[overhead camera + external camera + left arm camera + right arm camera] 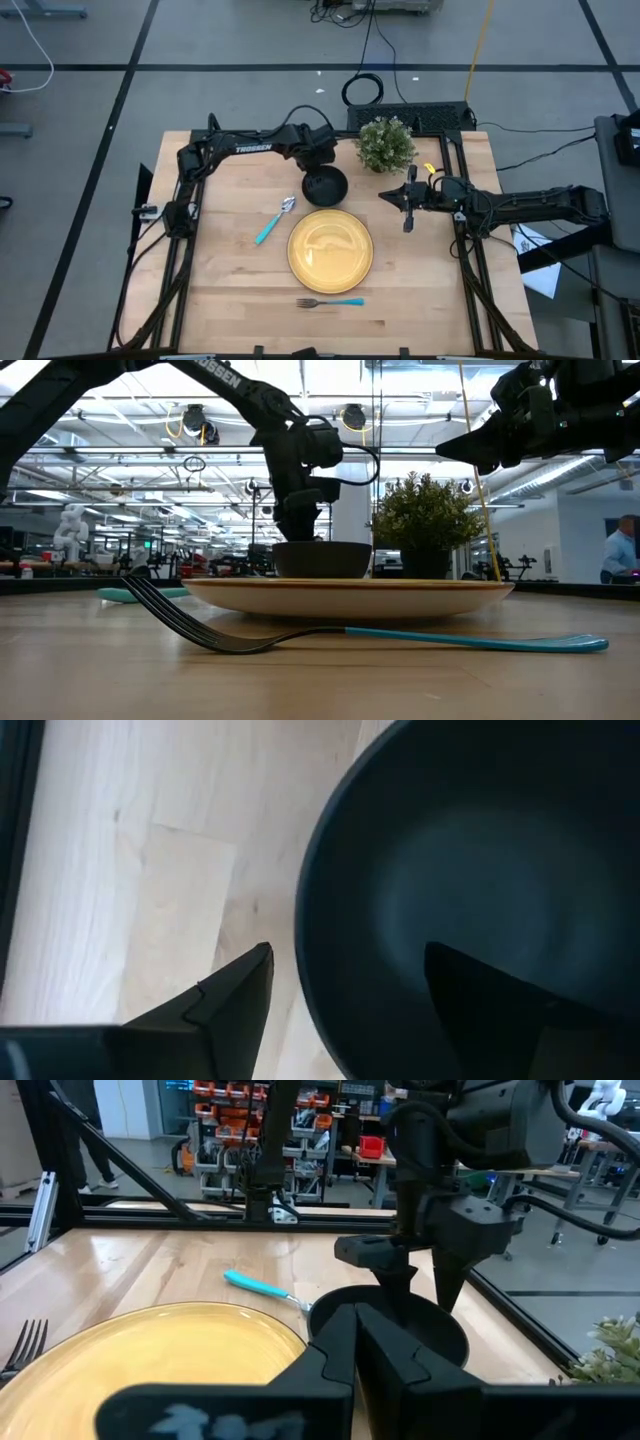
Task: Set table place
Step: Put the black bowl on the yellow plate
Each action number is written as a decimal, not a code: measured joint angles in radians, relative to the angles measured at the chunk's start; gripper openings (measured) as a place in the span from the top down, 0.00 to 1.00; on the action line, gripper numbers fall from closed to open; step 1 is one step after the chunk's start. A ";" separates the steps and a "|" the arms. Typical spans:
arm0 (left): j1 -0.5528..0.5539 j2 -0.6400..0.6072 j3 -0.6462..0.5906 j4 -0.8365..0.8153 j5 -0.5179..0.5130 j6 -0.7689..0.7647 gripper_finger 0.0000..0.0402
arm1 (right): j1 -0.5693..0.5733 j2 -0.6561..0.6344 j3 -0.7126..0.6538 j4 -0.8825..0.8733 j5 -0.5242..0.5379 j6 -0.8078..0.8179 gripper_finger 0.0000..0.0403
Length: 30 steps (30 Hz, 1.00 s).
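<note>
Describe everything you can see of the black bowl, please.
The bowl is small, round and black, with a smooth matte inside that looks empty. It stands upright on the table, just behind the yellow plate and beside the plant; whether it touches the plate cannot be told. The spoon lies apart from it. The left gripper is open over its rim, one finger inside and one outside; contact is unclear.
</note>
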 joint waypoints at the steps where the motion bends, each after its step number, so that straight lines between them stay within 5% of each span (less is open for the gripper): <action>1: 0.000 0.000 0.000 0.001 0.000 0.000 0.36 | 0.000 0.000 0.000 0.000 0.000 0.000 1.00; 14: 0.000 0.000 0.000 0.014 -0.007 0.005 0.46 | 0.000 0.000 0.000 0.000 0.000 0.000 1.00; 30: 0.003 -0.001 0.000 0.013 -0.032 0.030 0.83 | 0.000 0.000 0.000 0.000 0.000 0.001 1.00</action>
